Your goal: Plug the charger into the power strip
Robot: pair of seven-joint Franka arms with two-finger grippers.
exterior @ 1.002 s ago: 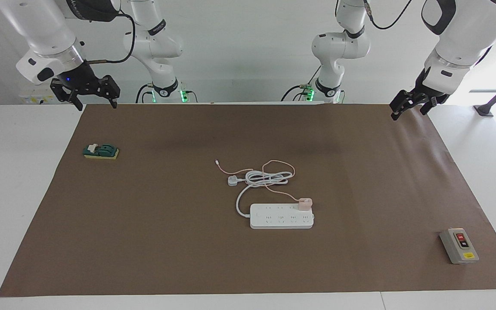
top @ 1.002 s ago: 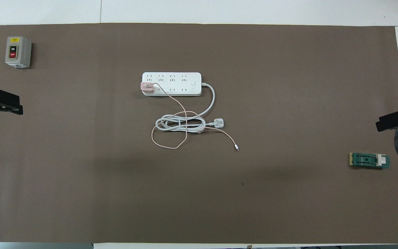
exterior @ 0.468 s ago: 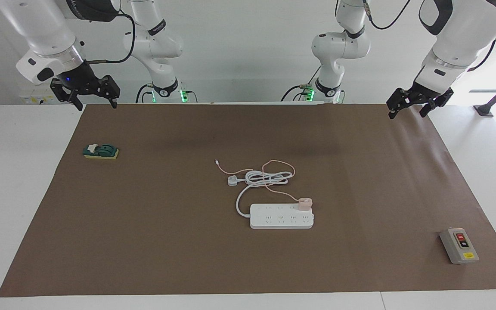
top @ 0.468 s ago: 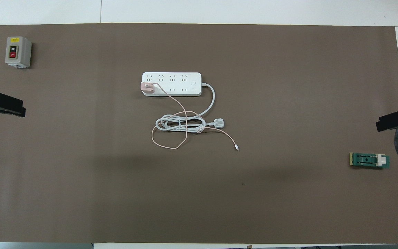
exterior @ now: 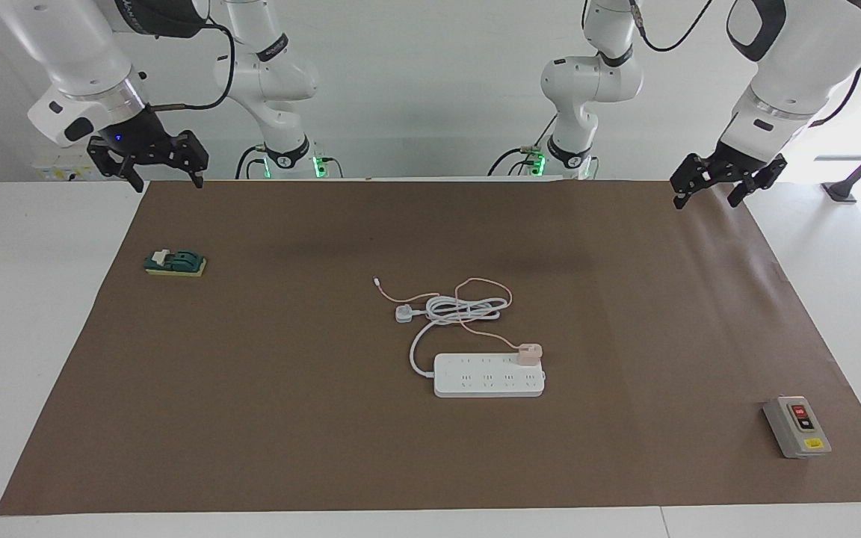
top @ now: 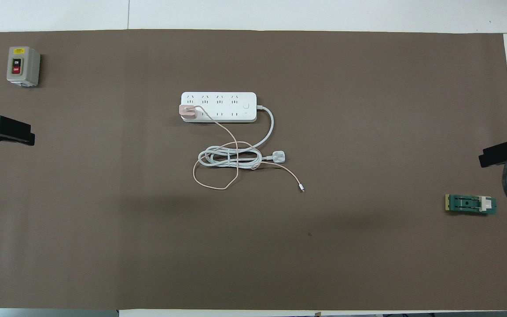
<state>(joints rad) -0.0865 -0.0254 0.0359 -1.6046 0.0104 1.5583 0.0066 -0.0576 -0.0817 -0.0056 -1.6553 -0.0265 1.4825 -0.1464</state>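
Note:
The white power strip [exterior: 486, 377] lies flat at the middle of the brown mat, and it also shows in the overhead view [top: 225, 103]. The pale-pink charger [exterior: 529, 352] stands on the strip's end socket toward the left arm's end, in the row nearer to the robots; it shows from above too [top: 187, 111]. Its prongs are hidden. Its thin pink cable [exterior: 479, 284] loops over the strip's coiled white cord [exterior: 464, 306]. My left gripper [exterior: 705, 198] is open and empty, raised over the mat's edge. My right gripper [exterior: 167, 179] is open and empty, raised over the other edge.
The strip's white three-pin plug [exterior: 403, 313] lies beside the coil. A grey box with red and black buttons [exterior: 797, 426] stands toward the left arm's end. A small green and yellow part [exterior: 175, 263] lies toward the right arm's end.
My left gripper has turned a little and shifted slightly toward the table's middle. The right arm, the charger and the strip have not moved.

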